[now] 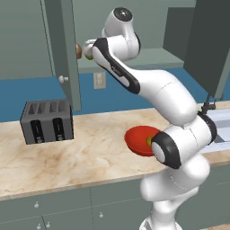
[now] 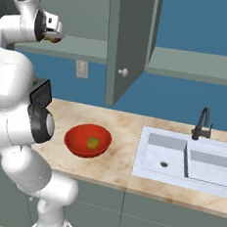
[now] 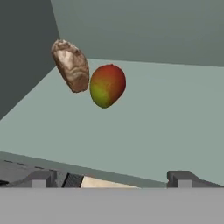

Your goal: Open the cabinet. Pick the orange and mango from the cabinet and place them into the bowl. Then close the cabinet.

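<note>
Here the spread tool [image 3: 109, 177] faces the mango [image 3: 107, 85], its fingertips cut off below.

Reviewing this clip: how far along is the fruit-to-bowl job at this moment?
Done: both cabinet doors stand open, and the orange lies in the red bowl. In hand: the open, empty pincer faces the mango on the shelf, beside a brownish item. Left: grasp the mango, bowl it, shut the cabinet.

Two base views flank the arm, sharing the bowl [image 1: 139, 140]; the hand view looks closely into the cabinet [image 3: 175, 109].
</note>
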